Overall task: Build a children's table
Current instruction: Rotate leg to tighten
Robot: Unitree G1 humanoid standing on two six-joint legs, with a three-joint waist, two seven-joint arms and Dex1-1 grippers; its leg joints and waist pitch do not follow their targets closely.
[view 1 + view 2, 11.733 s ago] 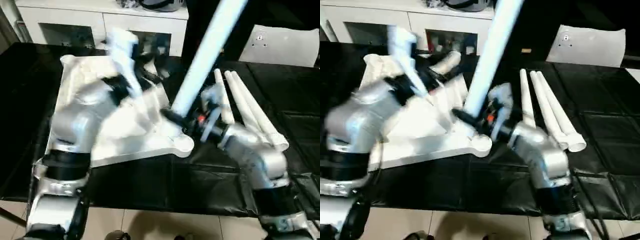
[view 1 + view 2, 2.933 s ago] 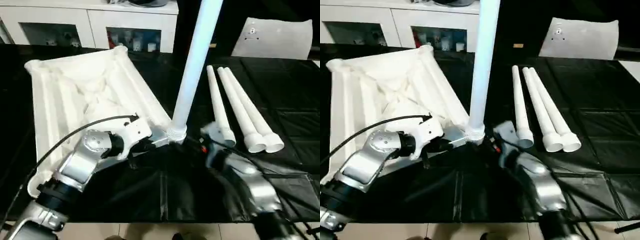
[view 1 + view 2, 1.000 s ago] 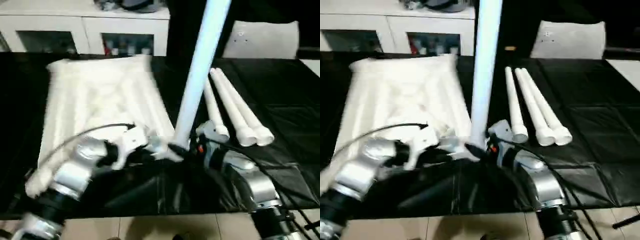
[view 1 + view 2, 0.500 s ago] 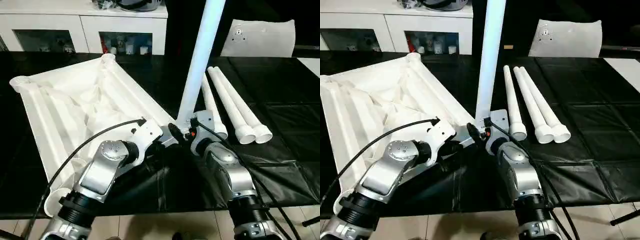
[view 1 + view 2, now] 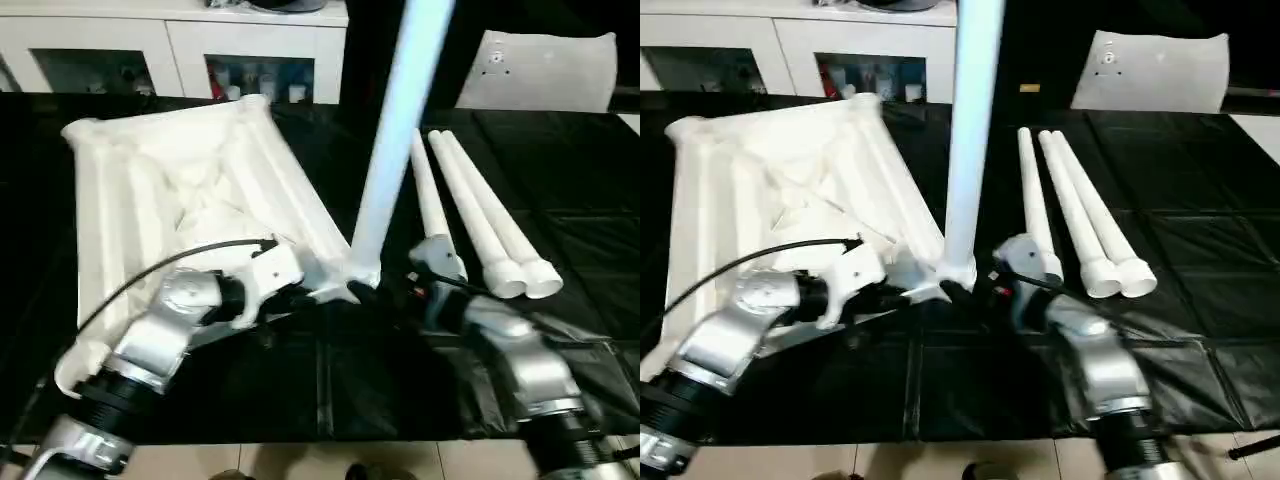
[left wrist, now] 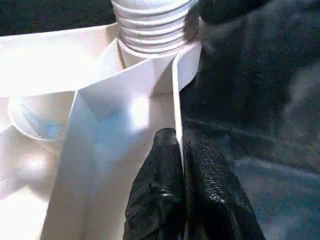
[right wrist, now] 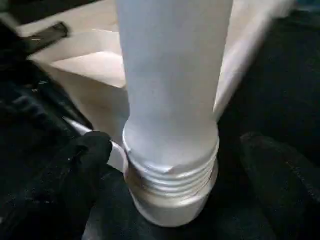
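One upright leg (image 7: 172, 100) stands between the released right end effector's (image 7: 175, 165) fingers (image 7: 82, 165).

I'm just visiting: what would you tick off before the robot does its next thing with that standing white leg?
1. Standing leg upright in the tabletop's near corner socket: ok.
2. Leg screwed fully home: not ok, thread rings show above the socket.
3. Left gripper steadying the top, pinched on its thin edge wall: ok.
4. Right gripper clear of the leg, fingers spread either side, not touching: ok.
5. Three spare legs lying together on the black mat, within view: ok.
6. Other three sockets undamaged: cannot tell.
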